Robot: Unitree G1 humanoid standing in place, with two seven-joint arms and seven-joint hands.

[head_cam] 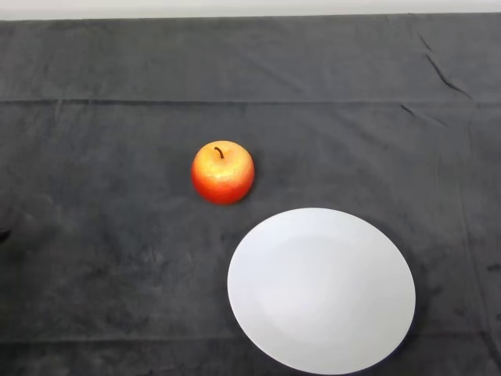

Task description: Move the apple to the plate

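Lab-like test table (94, 258), dark cloth (329, 70), pale wall

No readable text, label, brand, number or sign to be found, none on the apple (222, 172), none on the white plate (321, 291), none on the dark cloth (94, 157)

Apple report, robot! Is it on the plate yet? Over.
No hand in view. Apple upright on the cloth, not on the plate, just beyond its far-left rim. Nothing between them.
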